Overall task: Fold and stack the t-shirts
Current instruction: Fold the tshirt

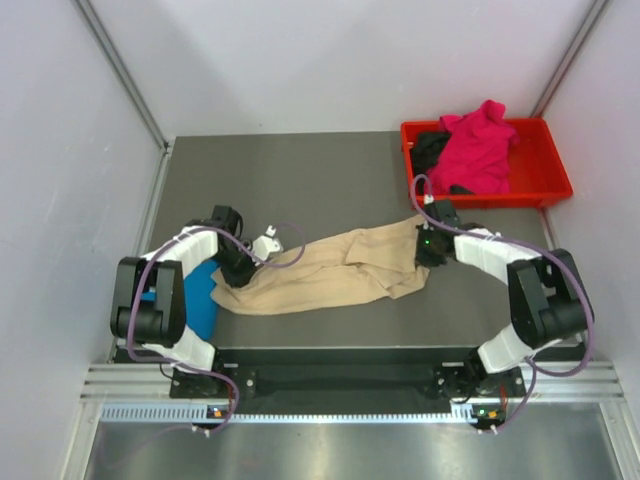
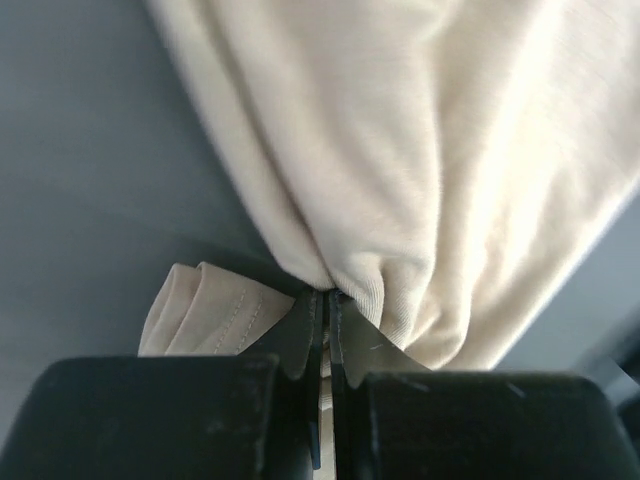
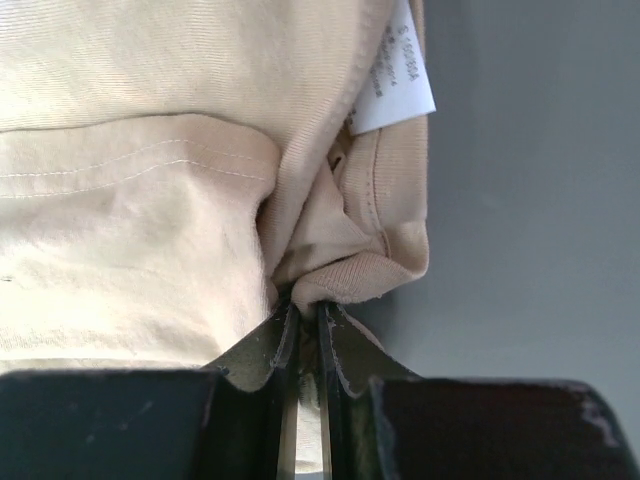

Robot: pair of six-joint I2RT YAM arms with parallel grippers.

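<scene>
From above, the beige t-shirt [image 1: 330, 270] lies rumpled on the worktop [image 1: 300, 180], strung between the left hand [image 1: 232, 278] and the right hand [image 1: 425, 258]. The pink t-shirt [image 1: 480, 150] sits in the red tray [image 1: 545, 188] beyond the right hand.

At the left wrist, the fingertips [image 2: 300, 340] are pinched shut on a gather of beige cloth.

At the right wrist, the fingertips [image 3: 280, 340] are clamped on a seamed fold, with the white label [image 3: 405, 80] just ahead.

This looks like the spreading-out step. The next move likely calls for opening the left hand and letting go of the cloth there.

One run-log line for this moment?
left gripper: shut on beige t-shirt | right gripper: shut on beige t-shirt | pink t-shirt, black t-shirt: in red tray
</scene>
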